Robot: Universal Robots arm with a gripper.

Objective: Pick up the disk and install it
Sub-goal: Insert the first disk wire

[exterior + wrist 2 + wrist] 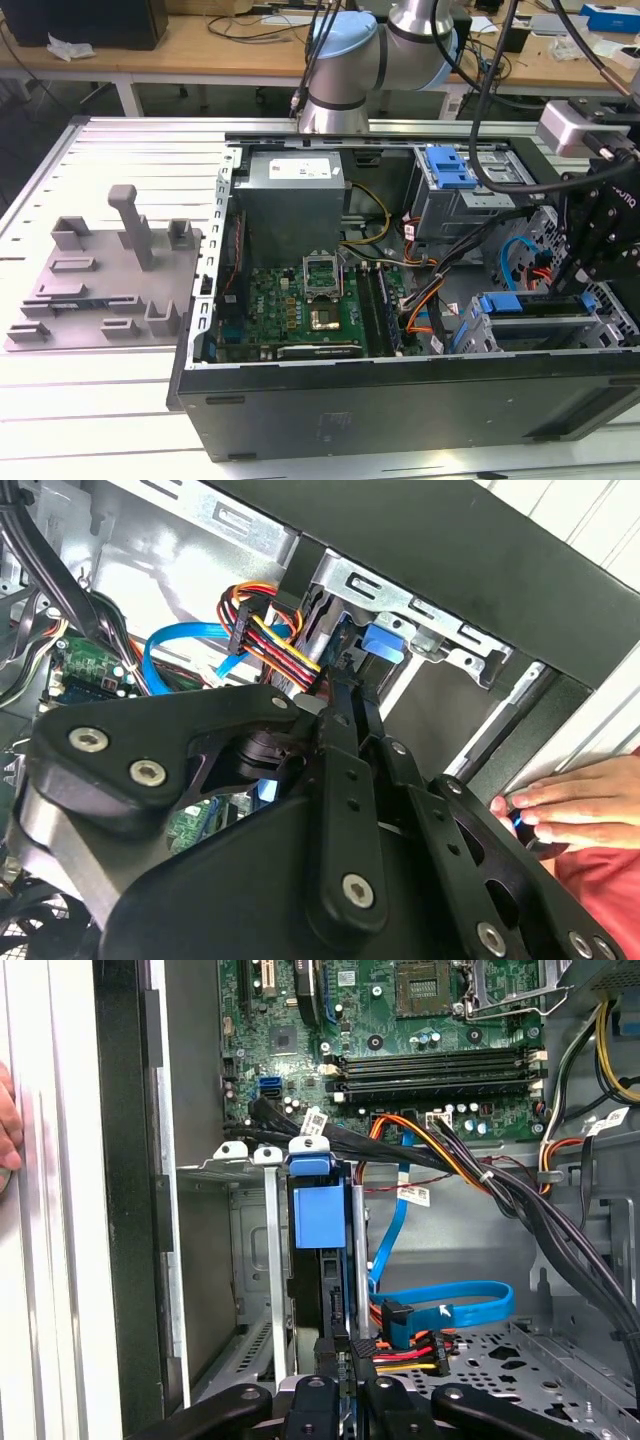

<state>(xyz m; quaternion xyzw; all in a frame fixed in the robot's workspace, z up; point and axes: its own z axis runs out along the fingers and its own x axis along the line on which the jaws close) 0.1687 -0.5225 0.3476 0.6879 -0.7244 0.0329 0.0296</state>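
The disk [318, 1215] stands on edge in a slot of the grey drive cage at the case's front corner, its blue carrier end facing the motherboard. In the exterior view the disk [530, 303] shows as a blue-edged strip at the lower right of the open case. My gripper [345, 1380] reaches in from the cage's other end, its black fingers [318, 1392] drawn close together on the disk's thin edge. In the second wrist view the gripper [345, 695] points at the disk's blue tab [385, 645].
Blue data cable [440, 1305] and the red, yellow and black power cable bundle [270, 630] hang beside the cage. A person's hand [570, 800] is at the table's edge. Motherboard [300, 300], grey power supply [295, 200], upper bay with blue latch [450, 165]. A grey fixture [110, 270] lies on the table.
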